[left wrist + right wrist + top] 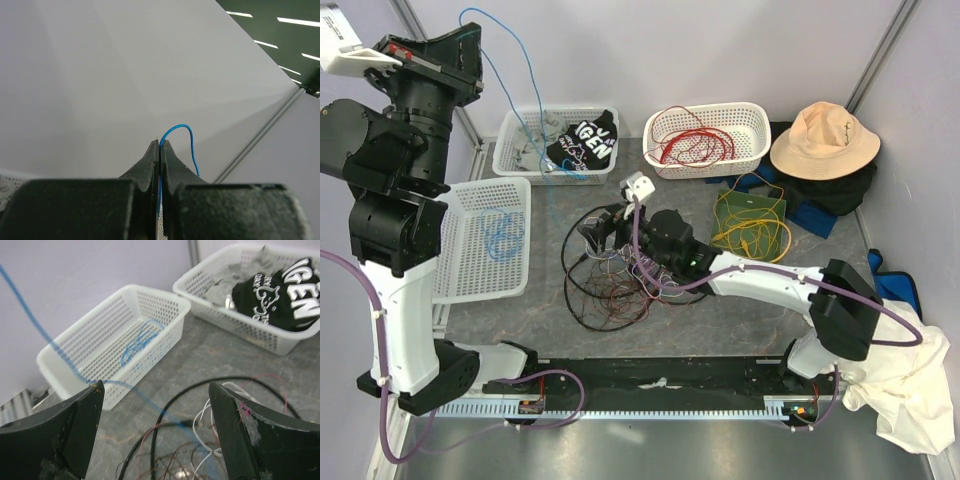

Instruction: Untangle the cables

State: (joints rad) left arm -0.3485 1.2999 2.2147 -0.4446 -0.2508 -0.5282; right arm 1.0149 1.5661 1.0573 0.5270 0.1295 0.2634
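High above the heap, the left tool clamped a blue cable to free it; the right tool gaped wide.

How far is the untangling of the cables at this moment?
Done: a blue coil lies in the left basket, red cables in the back basket, yellow cables on a green pad. In hand: the left pincer is shut on a blue cable, held high. Left: the mixed heap of black, red and white cables, with the open right pincer over it.
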